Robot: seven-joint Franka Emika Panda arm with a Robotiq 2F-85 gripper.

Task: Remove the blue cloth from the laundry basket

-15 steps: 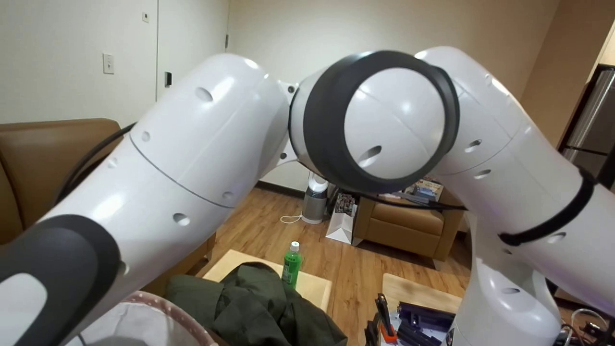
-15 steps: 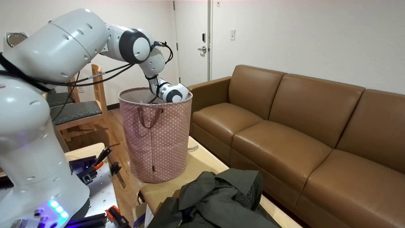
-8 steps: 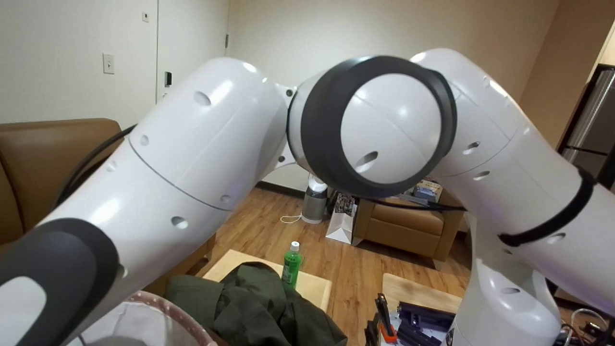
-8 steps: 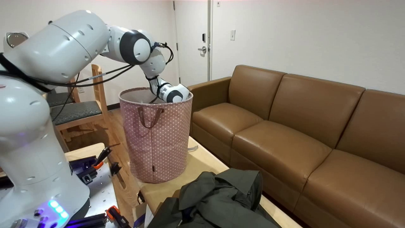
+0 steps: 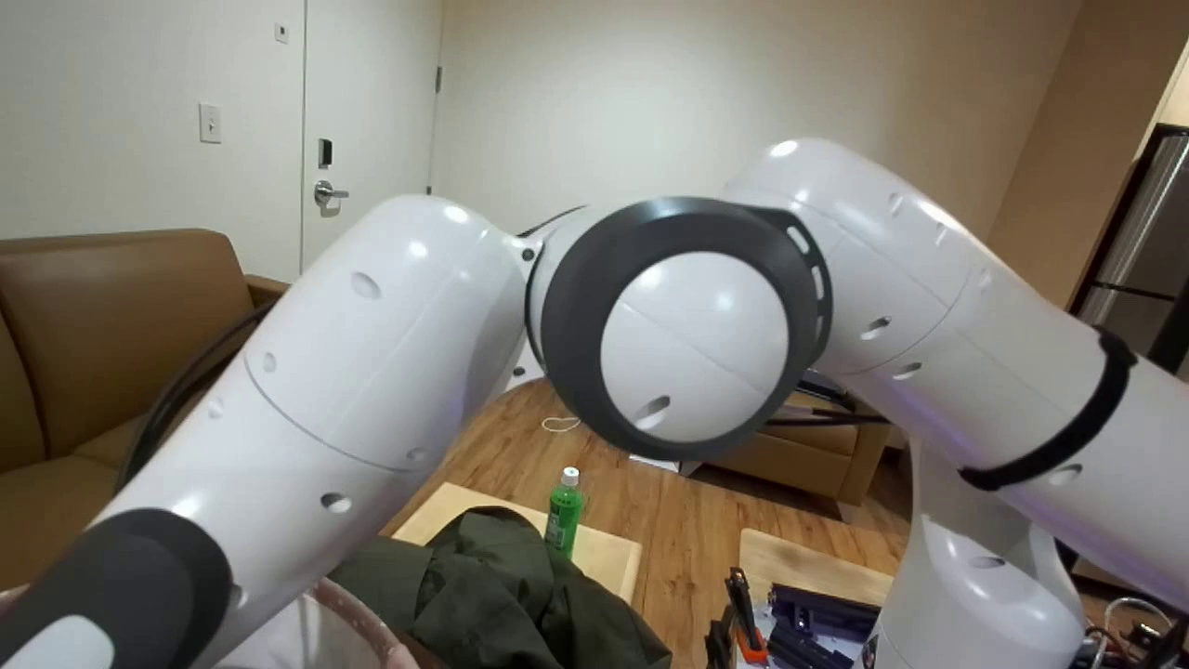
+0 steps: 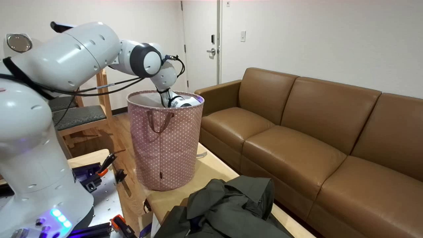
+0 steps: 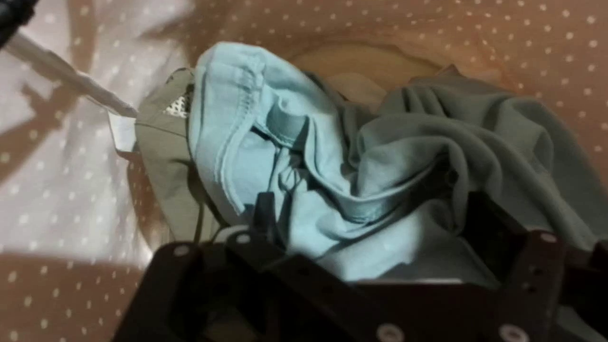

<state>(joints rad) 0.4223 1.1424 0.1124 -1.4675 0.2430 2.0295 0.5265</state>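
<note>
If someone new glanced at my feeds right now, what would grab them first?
Probably the big white arm, bent down into the pink dotted laundry basket in an exterior view. Next would come the pale blue cloth, partly lit inside that basket in the wrist view, with the open end effector in front of it.

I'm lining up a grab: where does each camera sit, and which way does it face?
In an exterior view, the camera sits near the basket, facing over a dark garment toward the green bottle; the arm crosses in front.
In an exterior view, it sits by that garment, facing the basket's side and the sofa; arm and base show.
Wrist view: by the open gripper, looking into the basket at the blue cloth; both fingers show below.
Both exterior views share the arm, basket and garment.
</note>
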